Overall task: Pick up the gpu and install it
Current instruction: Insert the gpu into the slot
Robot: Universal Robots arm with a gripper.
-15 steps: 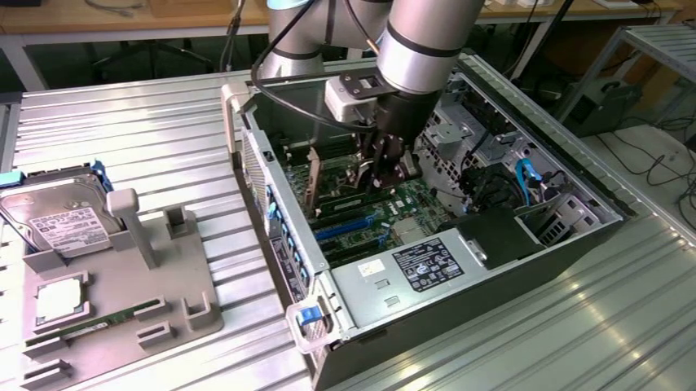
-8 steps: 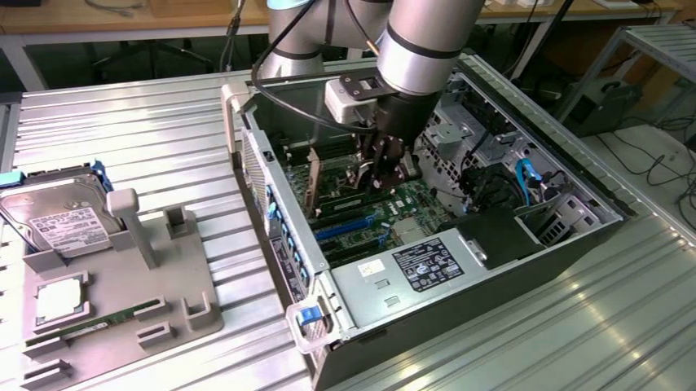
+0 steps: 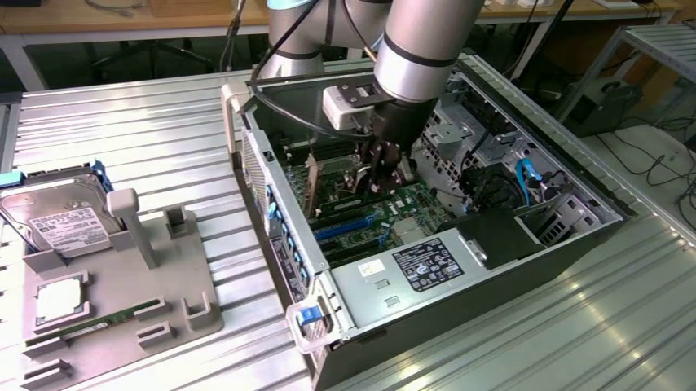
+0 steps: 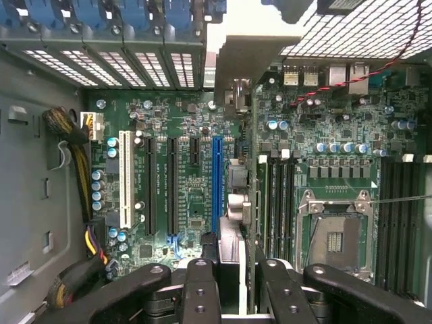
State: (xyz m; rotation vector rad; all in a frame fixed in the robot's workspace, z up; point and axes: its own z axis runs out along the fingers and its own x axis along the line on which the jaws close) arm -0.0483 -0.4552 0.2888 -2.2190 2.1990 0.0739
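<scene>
Insertion step in hand: gripper [image 3: 383,167], jaws partly closed, clamps the gpu [image 4: 233,243] edge-on inside the computer case [image 3: 359,281], over the motherboard [image 4: 337,155] and close beside 1 blue slot [image 4: 217,182]. Seating likely calls for exact edge-to-slot alignment, then straight downward pressure.

A hard drive [image 3: 49,220] and memory stick [image 3: 103,319] sit in a grey holder [image 3: 163,281] on the metal table [image 3: 130,114].

Tool [image 4: 233,271] grips gpu [image 4: 251,62] edge-on above motherboard [image 4: 189,223].
</scene>
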